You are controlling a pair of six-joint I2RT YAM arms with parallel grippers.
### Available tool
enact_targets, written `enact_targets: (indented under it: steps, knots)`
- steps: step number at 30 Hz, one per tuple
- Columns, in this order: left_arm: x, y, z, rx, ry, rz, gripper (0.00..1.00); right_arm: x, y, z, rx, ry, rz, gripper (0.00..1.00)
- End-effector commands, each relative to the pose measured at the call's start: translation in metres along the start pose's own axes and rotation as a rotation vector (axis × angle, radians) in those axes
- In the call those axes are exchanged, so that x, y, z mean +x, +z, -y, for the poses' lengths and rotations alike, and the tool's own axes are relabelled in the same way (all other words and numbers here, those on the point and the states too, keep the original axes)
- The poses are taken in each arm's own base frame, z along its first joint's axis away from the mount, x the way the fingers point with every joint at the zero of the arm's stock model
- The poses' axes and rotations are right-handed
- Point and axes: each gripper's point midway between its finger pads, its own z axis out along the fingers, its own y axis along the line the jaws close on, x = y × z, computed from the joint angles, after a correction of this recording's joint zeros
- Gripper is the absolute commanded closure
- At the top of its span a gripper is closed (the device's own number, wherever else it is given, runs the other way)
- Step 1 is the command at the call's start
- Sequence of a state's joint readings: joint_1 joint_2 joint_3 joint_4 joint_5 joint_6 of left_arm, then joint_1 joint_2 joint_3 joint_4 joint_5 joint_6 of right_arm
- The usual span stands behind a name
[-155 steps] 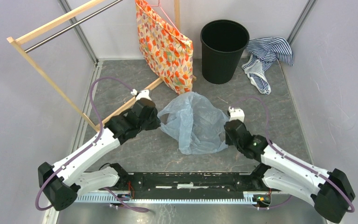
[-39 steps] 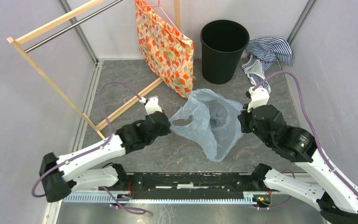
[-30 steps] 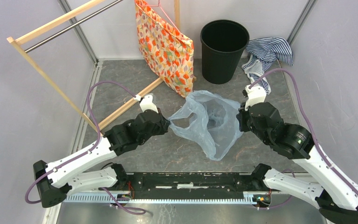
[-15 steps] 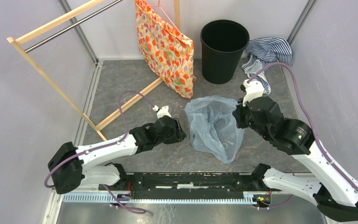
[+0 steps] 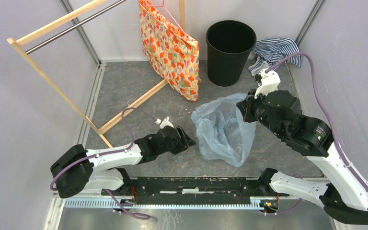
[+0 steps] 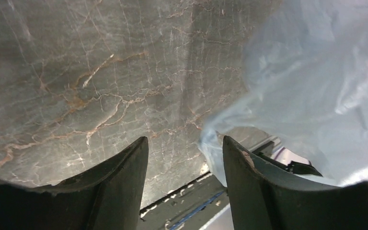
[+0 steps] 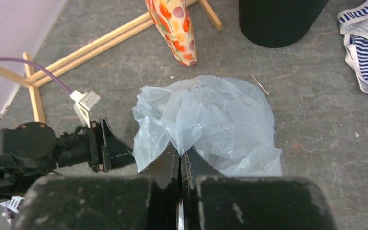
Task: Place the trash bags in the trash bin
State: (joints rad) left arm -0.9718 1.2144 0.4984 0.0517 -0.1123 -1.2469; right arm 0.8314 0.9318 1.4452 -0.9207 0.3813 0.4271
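The pale-blue translucent trash bag (image 5: 225, 130) hangs crumpled from my right gripper (image 5: 242, 111), which is shut on its upper edge; its lower part drapes toward the floor. From the right wrist, the bag (image 7: 211, 120) spreads out beyond the pinched right gripper (image 7: 179, 152). My left gripper (image 5: 189, 141) stands open just left of the bag, holding nothing. In the left wrist view the bag (image 6: 316, 91) fills the right side beside the open left gripper (image 6: 185, 146). The black trash bin (image 5: 230, 51) stands upright at the back, its base (image 7: 278, 21) seen from the right wrist.
An orange floral fabric bag (image 5: 170, 48) hangs from a wooden rack (image 5: 52, 79) left of the bin. A blue-white striped cloth (image 5: 273, 60) lies right of the bin. Grey walls enclose the marbled floor (image 5: 139, 91).
My left gripper let go of the bag, opened and drew back toward the near side. The right gripper lifted the bag and moved it slightly toward the bin; the bag's mouth gapes open.
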Motion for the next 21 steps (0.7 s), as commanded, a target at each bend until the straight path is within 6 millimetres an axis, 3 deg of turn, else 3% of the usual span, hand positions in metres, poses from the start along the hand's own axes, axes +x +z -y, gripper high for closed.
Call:
enact_targets:
  steps: [1, 7, 17, 21]
  knots:
    - [-0.008, -0.007, 0.038, 0.148, -0.177, 0.012, 0.34, -0.035, -0.003, -0.018, -0.061, 0.083, 0.101, 1.0]
    - [0.0, -0.008, 0.056, 0.219, -0.203, -0.046, 0.33, -0.048, 0.0, -0.025, -0.076, 0.112, 0.135, 1.0]
    - [0.03, -0.009, 0.062, 0.256, -0.241, -0.119, 0.34, -0.065, 0.012, -0.036, -0.084, 0.154, 0.174, 1.0]
    - [0.032, -0.004, 0.058, 0.264, -0.263, -0.113, 0.33, -0.072, 0.015, -0.045, -0.111, 0.173, 0.184, 1.0]
